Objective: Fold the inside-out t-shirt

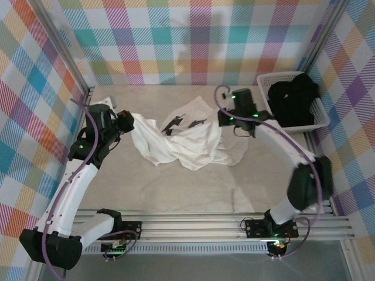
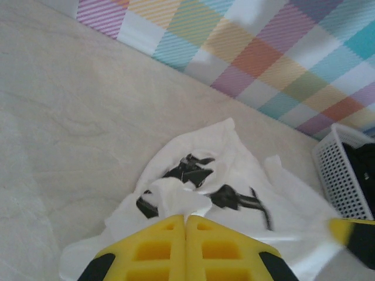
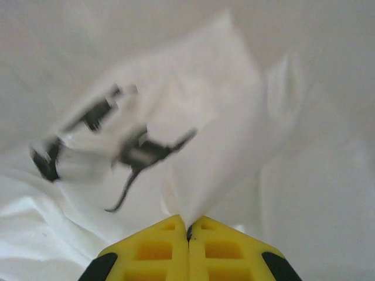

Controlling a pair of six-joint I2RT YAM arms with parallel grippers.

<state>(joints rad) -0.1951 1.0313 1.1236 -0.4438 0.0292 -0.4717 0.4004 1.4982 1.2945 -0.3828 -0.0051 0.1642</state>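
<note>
Jaws of both the left gripper and right gripper are clamped on opposite edges of the inside-out t-shirt, which lies crumpled on the table, seemingly so the arms can stretch it flat for folding.

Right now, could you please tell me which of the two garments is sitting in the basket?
The black garment, bundled in the white plastic basket; the white t-shirt lies crumpled on the table.

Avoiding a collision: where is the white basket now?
In the top view, the white basket sits far right on the table, against the checked wall, right of the t-shirt.
</note>
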